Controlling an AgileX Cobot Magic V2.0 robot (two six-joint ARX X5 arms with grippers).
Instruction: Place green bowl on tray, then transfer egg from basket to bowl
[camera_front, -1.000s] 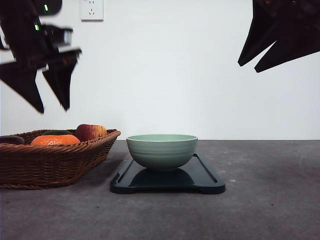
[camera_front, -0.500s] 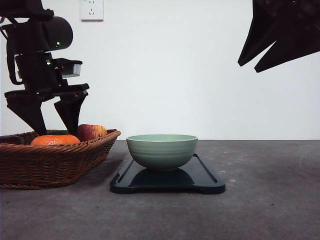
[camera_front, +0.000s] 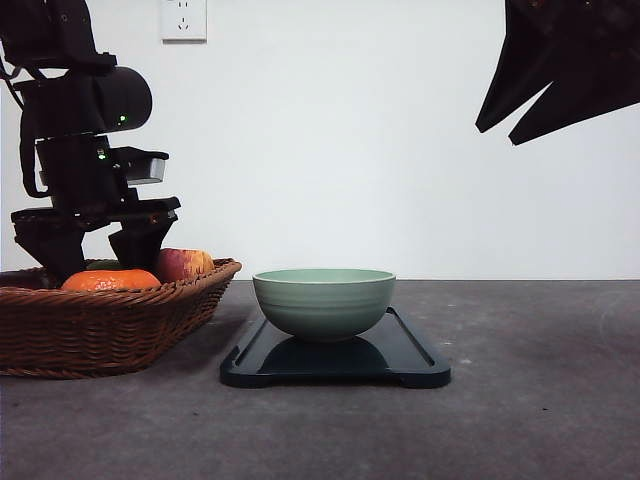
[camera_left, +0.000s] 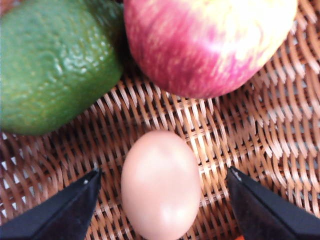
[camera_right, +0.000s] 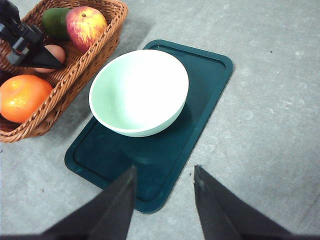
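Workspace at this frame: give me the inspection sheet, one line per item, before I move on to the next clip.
Surface: grey table, bare around the tray.
Green bowl: upright on the tray, empty.
Egg: lying on the floor of the basket, not gripped.
Clutter: apple, green fruit and orange share the basket.
Left gripper: down in the basket, open, fingers either side of the egg with gaps showing.
Right gripper: open, raised in front and to the right of the tray, holding nothing.
Cables: a thin one by the left arm's upper part.
Surroundings: white wall, socket.
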